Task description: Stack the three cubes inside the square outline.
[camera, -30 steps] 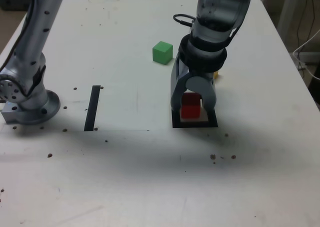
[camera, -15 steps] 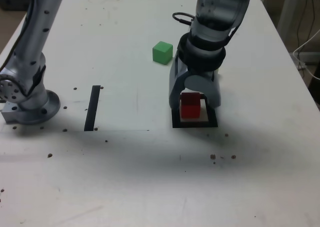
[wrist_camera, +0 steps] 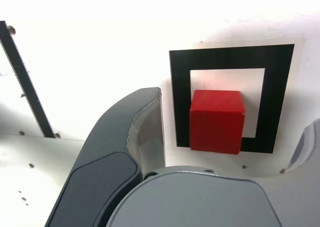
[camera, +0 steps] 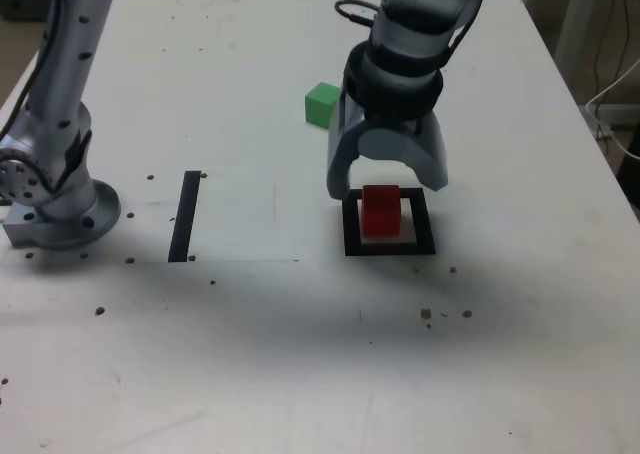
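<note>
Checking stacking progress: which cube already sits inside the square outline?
The red cube, inside the square outline beneath the open end effector. The green cube sits apart on the bare table.

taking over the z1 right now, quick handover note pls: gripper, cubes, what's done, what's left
Gripper: open, empty, fingers spread above the red cube and clear of it.
Red cube: sits alone inside the square outline, nothing on top.
Green cube: loose on the table, behind the outline in the exterior view, partly hidden by the arm.
Yellow cube: not visible in either view at this moment.
Done: first cube placed in the outline.
Left: find the yellow cube, then stack it and the green one on the red.
</note>
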